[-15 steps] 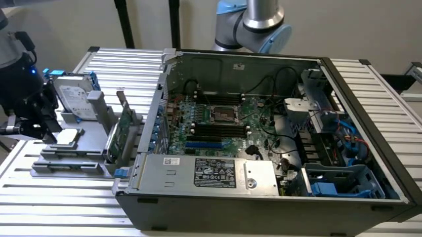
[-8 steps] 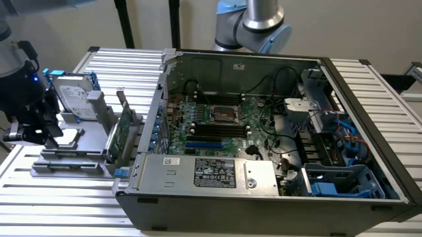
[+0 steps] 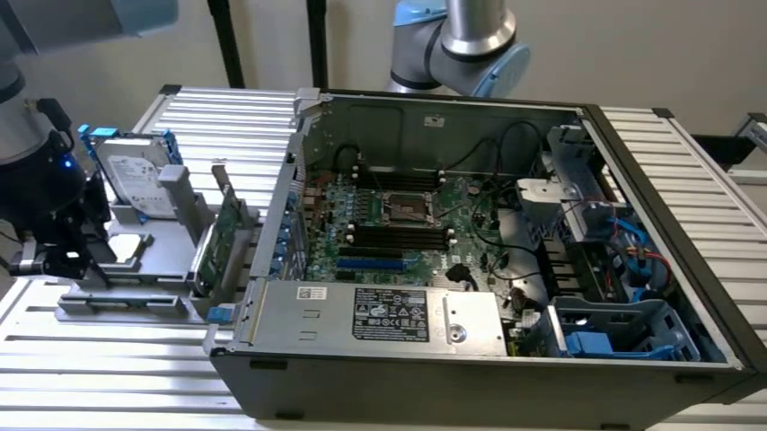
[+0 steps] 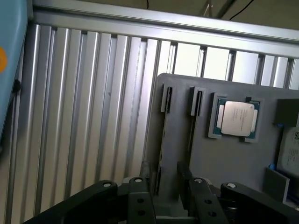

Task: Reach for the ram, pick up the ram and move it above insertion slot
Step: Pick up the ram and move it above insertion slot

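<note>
At nine o'clock from the case point(image 3: 480, 386), the gripper point(image 4: 164, 171), fingers partly open, straddles the ram point(image 4: 162, 140), not yet gripped or lifted.

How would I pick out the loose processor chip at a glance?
Find the open computer case, then the grey tray beside it on the exterior view's left. On that tray, next to two narrow slots, lies the chip: square, with a silver lid and green rim, where the slots are thin and dark.

Hand point(image 4: 164, 186) pointed downward, its two fingers point(image 4: 184, 175) parted.
</note>
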